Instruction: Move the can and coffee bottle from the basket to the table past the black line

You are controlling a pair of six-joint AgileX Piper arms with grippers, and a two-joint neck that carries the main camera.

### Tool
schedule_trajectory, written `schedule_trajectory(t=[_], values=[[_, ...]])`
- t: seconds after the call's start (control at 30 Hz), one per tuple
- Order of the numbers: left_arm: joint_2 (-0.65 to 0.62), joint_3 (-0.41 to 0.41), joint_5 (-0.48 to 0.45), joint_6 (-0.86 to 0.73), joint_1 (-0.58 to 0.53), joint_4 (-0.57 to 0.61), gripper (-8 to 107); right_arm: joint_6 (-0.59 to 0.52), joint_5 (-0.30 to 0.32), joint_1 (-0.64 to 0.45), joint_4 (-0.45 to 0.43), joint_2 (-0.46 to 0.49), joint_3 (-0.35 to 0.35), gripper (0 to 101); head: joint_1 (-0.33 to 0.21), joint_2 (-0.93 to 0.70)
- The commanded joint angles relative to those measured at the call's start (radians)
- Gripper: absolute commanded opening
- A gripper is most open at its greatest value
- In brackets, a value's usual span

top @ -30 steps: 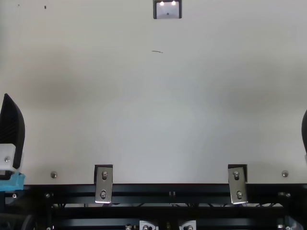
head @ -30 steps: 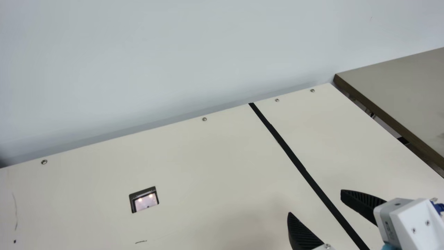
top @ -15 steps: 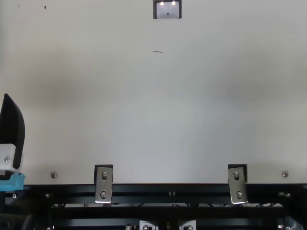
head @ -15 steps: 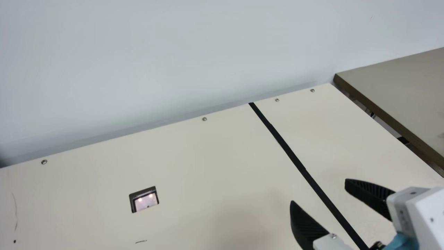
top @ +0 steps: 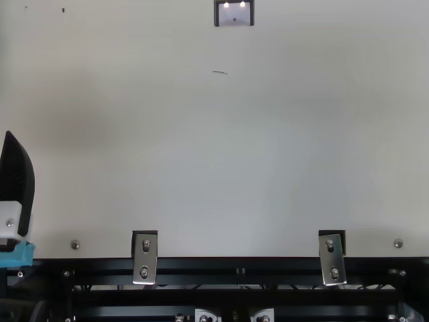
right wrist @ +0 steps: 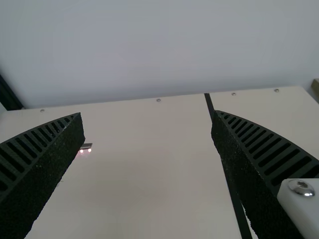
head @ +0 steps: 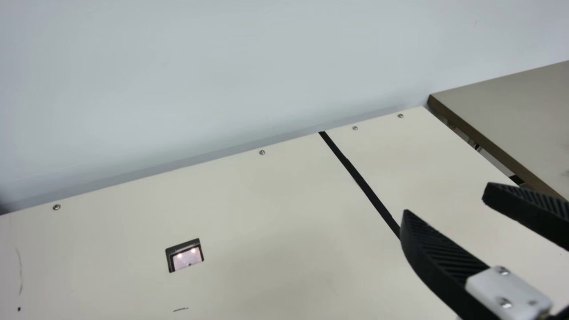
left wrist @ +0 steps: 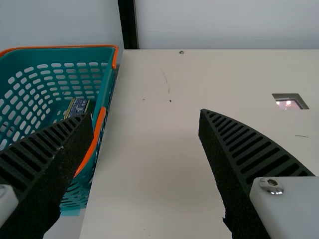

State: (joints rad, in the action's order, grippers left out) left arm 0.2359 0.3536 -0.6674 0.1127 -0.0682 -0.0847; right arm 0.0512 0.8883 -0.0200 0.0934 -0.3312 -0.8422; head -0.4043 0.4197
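Higher and closer to the neck camera than half a second ago, the right gripper point(head: 444, 197) now sits at 4 o'clock in the main view, aimed at 10 to 11 o'clock. Its fingers stand wide apart with nothing between them, over the table point(head: 266, 213). At 8 to 9 o'clock in the top view, the left gripper point(top: 16, 176) is just where it was, aimed at 12 o'clock. From its wrist, the left gripper point(left wrist: 145, 113) shows a wide, unfilled gap too. Beside it, about 9 o'clock from the table's middle, stands the teal, orange-rimmed basket point(left wrist: 112, 79). Inside lies an item point(left wrist: 78, 106) with a dark printed label, partly hidden by a finger; can or coffee bottle, I cannot tell. Farther off, the black line point(head: 355, 175) slants from 11 to 5 o'clock in the main view, up to the table's far edge, before the wall point(head: 222, 66).
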Motion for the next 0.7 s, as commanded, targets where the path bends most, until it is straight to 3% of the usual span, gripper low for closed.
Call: schedule_trajectory(t=[0.0, 0.33, 0.67], values=[[0.0, 0.0, 0.0, 0.0, 0.0, 0.0, 90, 0.048, 0.074, 0.012, 0.011, -0.01, -0.081, 101, -0.026, -0.001], [0.0, 0.0, 0.0, 0.0, 0.0, 0.0, 90, 0.213, 0.29, 0.091, 0.081, -0.039, -0.224, 101, -0.026, -0.001], [0.0, 0.0, 0.0, 0.0, 0.0, 0.0, 90, 0.214, 0.314, 0.091, 0.061, -0.036, -0.253, 101, -0.026, -0.001]])
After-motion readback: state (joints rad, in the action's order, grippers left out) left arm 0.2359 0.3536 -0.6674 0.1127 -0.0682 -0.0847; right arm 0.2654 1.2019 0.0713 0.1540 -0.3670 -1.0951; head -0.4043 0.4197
